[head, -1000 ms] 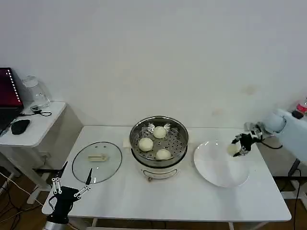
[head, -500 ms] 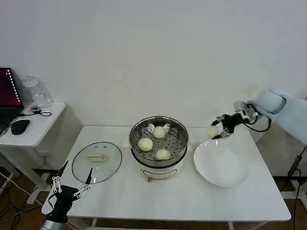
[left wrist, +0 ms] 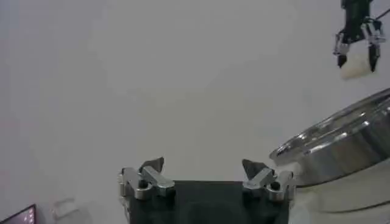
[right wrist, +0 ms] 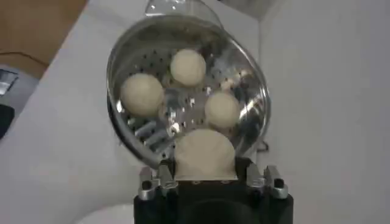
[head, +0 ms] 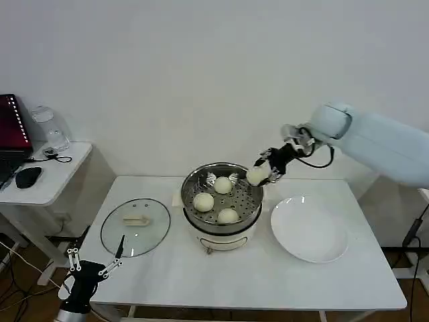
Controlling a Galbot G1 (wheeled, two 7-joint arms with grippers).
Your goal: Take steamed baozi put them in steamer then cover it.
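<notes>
Three steamed baozi point(head: 216, 199) are already sitting on the perforated tray inside the steamer point(head: 222, 177), at the centre of the head view, and the fourth baozi point(head: 255, 176) is hanging just above the steamer's right rim, clamped between the fingers of the right gripper point(head: 263, 173). In the right wrist view that same bun point(right wrist: 205, 153) is sitting low in the middle of the frame between the gripper's two fingers, with the open pot and its three buns point(right wrist: 183, 87) spread out above it, so the gripper is looking down over the near rim and not yet over the tray's free spot. The white plate point(head: 330, 245), right of the steamer in the head view, is lying bare, so by my reading the loading is nearly finished: one release is left, then the covering. The cover point(head: 112, 232), with its cream handle point(head: 136, 220), is lying flat on the table point(head: 255, 282) left of the steamer, well apart from it and untouched. The left gripper point(head: 92, 265) is waiting at the lower left of the head view, near the table's front edge just beside the cover, its fingers spread apart and holding nothing. Closing the pot is probably falling to that arm.
</notes>
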